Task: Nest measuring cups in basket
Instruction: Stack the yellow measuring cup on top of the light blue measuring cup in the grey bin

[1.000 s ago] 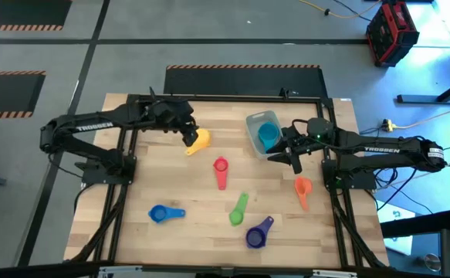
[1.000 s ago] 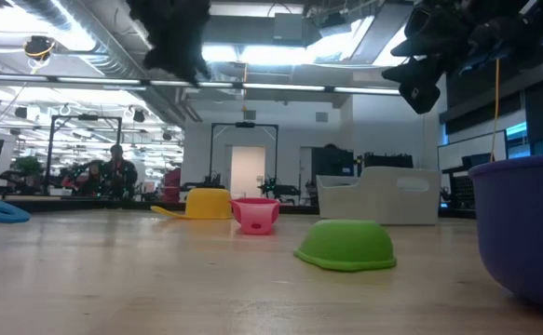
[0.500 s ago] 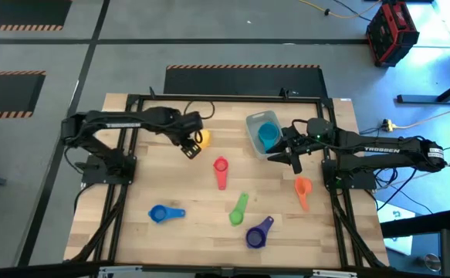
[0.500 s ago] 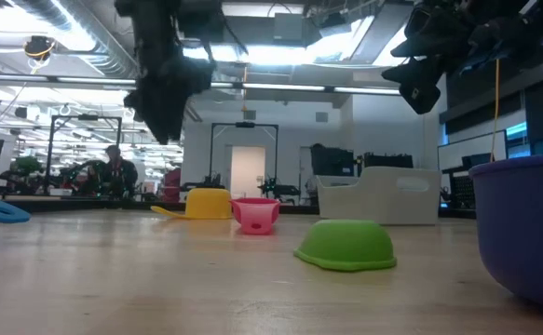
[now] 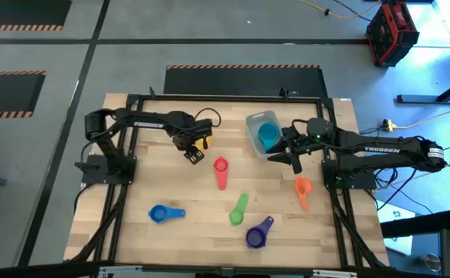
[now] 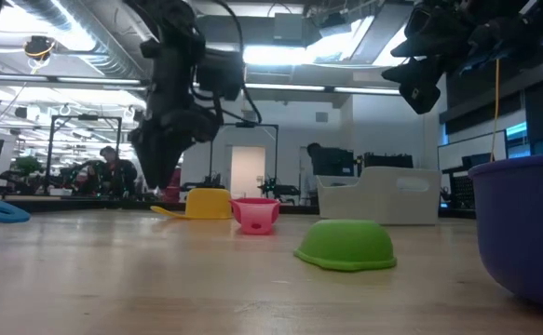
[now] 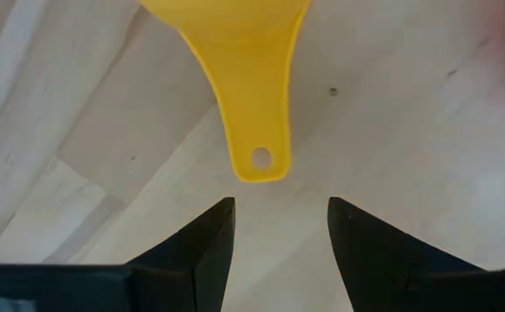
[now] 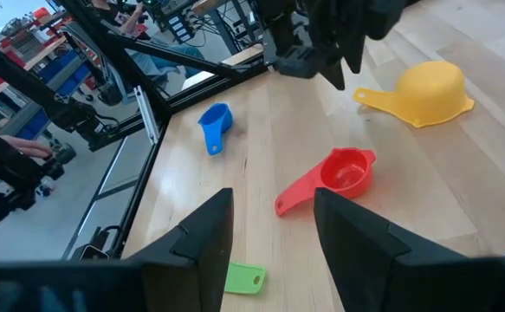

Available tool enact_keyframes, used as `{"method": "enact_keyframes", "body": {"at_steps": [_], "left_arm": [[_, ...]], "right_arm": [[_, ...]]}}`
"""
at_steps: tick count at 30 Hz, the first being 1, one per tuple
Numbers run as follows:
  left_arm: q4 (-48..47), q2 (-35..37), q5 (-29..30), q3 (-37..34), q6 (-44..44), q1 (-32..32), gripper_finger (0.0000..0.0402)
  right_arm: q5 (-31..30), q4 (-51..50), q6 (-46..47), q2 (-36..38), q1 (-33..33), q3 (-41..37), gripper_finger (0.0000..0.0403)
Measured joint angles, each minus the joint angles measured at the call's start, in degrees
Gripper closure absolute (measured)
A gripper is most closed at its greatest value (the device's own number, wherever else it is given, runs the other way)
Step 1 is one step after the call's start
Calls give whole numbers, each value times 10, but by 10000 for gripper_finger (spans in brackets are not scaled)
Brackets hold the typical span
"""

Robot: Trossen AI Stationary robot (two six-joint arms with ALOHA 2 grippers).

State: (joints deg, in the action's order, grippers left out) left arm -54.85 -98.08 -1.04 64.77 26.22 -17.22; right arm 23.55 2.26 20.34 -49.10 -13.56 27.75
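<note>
I see a red and black case on the grey floor, well beyond the wooden table's far right corner.

Left tool hangs seemingly just above table, near yellow cup.

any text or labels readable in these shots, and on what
"TROSSEN", white letters on the right dark robot arm, high view.
White lettering on the left dark robot arm: too small to read.
The coloured plastic measuring cups and the translucent plastic basket show no readable markings.
</note>
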Motion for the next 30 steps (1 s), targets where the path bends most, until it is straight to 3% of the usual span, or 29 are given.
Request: {"method": "enact_keyframes", "body": {"at_steps": [7, 20, 30], "left_arm": [[6, -14, 33, 0, 0, -7, 223], [5, -14, 35, 0, 1, -7, 221], [18, -14, 58, 0, 30, -22, 172]], "right_arm": [[0, 0, 0, 0, 0, 0, 235], [0, 0, 1, 0, 0, 0, 235], [0, 0, 1, 0, 0, 0, 235]]}}
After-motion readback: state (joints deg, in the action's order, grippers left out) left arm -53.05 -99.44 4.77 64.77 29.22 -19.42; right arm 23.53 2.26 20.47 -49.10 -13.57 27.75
